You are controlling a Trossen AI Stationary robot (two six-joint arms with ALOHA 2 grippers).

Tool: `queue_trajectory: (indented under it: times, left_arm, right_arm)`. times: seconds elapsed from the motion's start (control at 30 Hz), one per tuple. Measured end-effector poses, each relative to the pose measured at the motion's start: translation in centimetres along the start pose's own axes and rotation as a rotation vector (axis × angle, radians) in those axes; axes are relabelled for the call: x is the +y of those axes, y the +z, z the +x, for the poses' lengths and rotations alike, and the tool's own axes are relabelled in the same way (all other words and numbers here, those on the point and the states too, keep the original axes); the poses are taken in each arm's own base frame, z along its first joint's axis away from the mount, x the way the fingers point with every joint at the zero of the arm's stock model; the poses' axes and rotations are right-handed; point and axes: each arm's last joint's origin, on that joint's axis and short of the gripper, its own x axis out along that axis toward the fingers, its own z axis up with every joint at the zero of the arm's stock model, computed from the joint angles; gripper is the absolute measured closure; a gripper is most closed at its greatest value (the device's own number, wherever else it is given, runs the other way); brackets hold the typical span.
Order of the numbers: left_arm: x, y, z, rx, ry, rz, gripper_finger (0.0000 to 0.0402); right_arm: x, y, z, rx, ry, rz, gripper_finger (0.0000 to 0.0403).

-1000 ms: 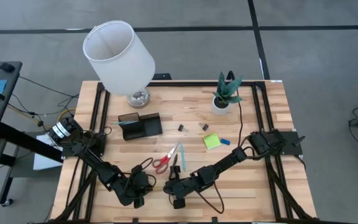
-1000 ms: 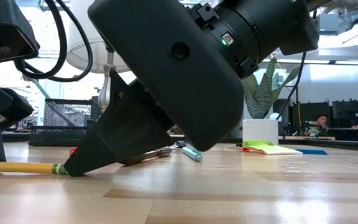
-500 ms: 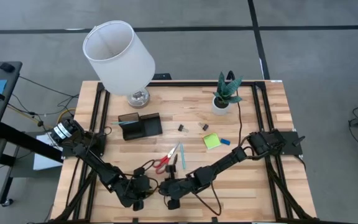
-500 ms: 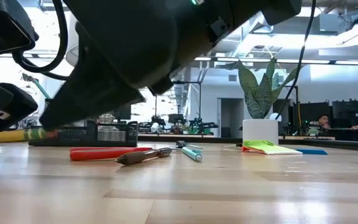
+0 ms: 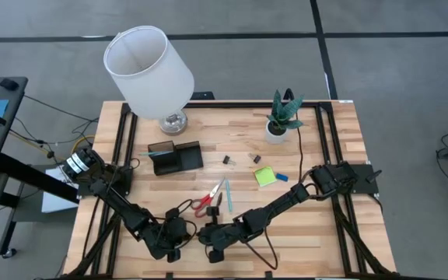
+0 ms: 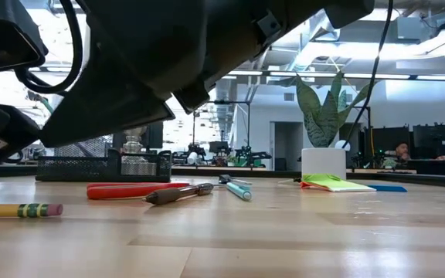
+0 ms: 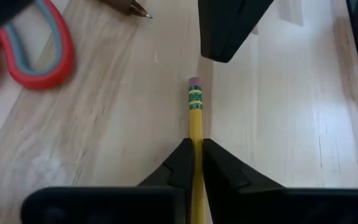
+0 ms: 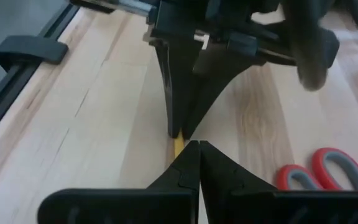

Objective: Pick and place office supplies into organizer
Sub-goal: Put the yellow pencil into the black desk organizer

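Pencil [image 7: 195,118] is our thing right now: a yellow one with a pink eraser and green-banded ferrule, lying flat on the table [image 5: 325,225] at the near edge, well apart from the organizer [image 5: 175,158] up by the lamp [image 5: 148,68]. Our left gripper [image 7: 197,149] has its fingers pinched shut on the shaft, partway back from the eraser. Our right gripper [image 8: 190,149] sits just across from it, tip to tip, fingers closed on nothing.

Handling-wise we'd guess it's light and stiff, but thin, round and smooth, so it could roll or pivot in the pinch. Grabbing nearer the middle of the shaft would probably keep it from swinging.

The scissors [image 5: 206,201] and a couple of pens [image 5: 225,193] lie just behind the grippers; the sticky notes [image 5: 265,176] and the binder clips [image 5: 229,160] sit on the wood further back, near the plant [image 5: 282,117].

No brand or writing we can read anywhere, pencil included.
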Motion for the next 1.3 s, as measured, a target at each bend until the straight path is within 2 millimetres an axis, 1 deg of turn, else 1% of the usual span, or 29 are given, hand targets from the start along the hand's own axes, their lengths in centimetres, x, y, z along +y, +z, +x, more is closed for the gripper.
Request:
queue_trajectory:
  times: [0.1, 0.17, 0.27, 0.47, 0.63, 0.77, 1.0, 1.07, 1.17, 1.3]
  left_arm:
    - [0.0, 0.0, 0.0, -0.005, 0.001, -0.003, 0.0376]
    - [0.0, 0.0, 0.0, -0.008, 0.001, -0.004, 0.0374]
    - [-0.1, 0.1, 0.0, -0.013, -0.004, -0.007, 0.0374]
    - [-0.2, 0.1, 0.0, -0.024, -0.016, -0.016, 0.0373]
    - [-0.2, 0.2, 0.0, -0.026, -0.017, -0.016, 0.0374]
    - [-0.2, 0.2, 0.1, -0.026, -0.018, -0.017, 0.0374]
    - [-0.2, 0.2, 0.1, -0.026, -0.018, -0.016, 0.0372]
    - [-0.2, 0.2, 0.1, -0.026, -0.018, -0.016, 0.0372]
    - [-0.2, 0.2, 0.1, -0.026, -0.018, -0.015, 0.0372]
    - [-0.2, 0.1, 0.1, -0.018, -0.022, -0.015, 0.0372]
  right_arm:
    - [0.0, -0.3, 0.0, 0.037, -0.003, -0.012, 0.0402]
    - [-0.1, -0.7, -0.1, 0.072, -0.002, -0.015, 0.0395]
    - [0.0, -0.9, -0.1, 0.097, 0.033, -0.001, 0.0373]
    - [0.0, -0.4, 0.0, 0.047, 0.049, 0.008, 0.0322]
    - [0.0, -0.7, 0.1, 0.051, 0.049, 0.006, 0.0297]
    - [-0.2, -0.6, 0.1, 0.039, 0.057, 0.021, 0.0290]
    - [-0.7, -0.4, 0.3, 0.026, 0.070, 0.034, 0.0290]
    - [-0.5, -1.0, 1.2, 0.012, 0.078, 0.040, 0.0290]
    - [-0.2, -2.4, 2.6, 0.013, 0.091, 0.028, 0.0290]
    - [-0.1, -2.7, 3.0, 0.018, 0.041, 0.001, 0.0290]
